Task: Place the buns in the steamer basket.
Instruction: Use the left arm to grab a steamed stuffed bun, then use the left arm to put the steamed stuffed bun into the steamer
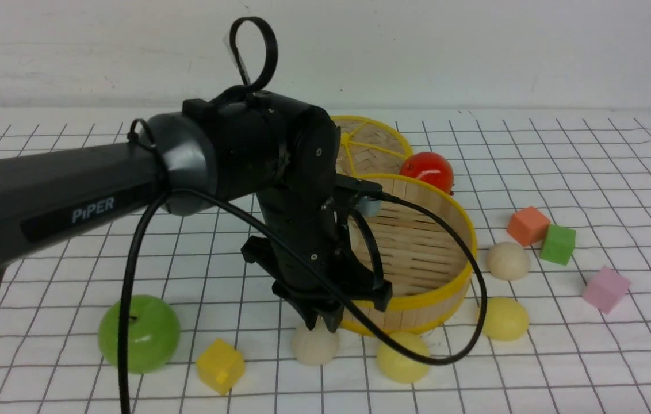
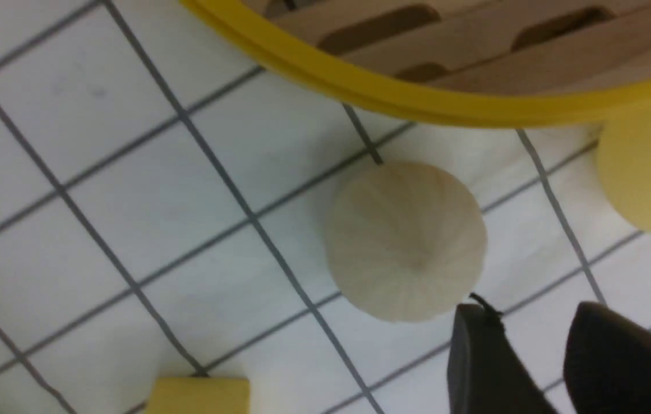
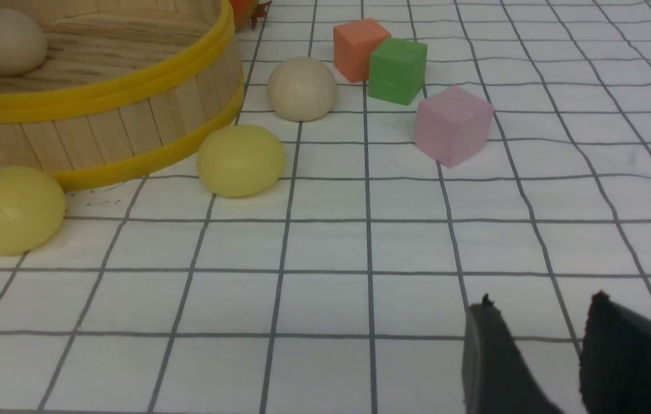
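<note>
The steamer basket (image 1: 458, 224) stands mid-table, and the right wrist view shows one cream bun (image 3: 6, 41) inside it. On the cloth in front of it lie a cream bun (image 1: 315, 347) and a yellow bun (image 1: 403, 357). To its right lie another yellow bun (image 1: 504, 318) and a cream bun (image 1: 508, 260). My left gripper (image 1: 321, 326) points down just above the front cream bun (image 2: 406, 238). It is open and empty (image 2: 529, 307), and the bun lies beside one fingertip, not between the fingers. My right gripper (image 3: 541, 302) is open over bare cloth and does not show in the front view.
A green apple (image 1: 138, 333) and a yellow cube (image 1: 220, 365) sit at front left. A red fruit (image 1: 426, 169) and the woven lid (image 1: 368, 144) lie behind the basket. Orange (image 1: 527, 225), green (image 1: 557, 244) and pink (image 1: 605, 288) cubes stand on the right. The left arm's cable loops past the basket.
</note>
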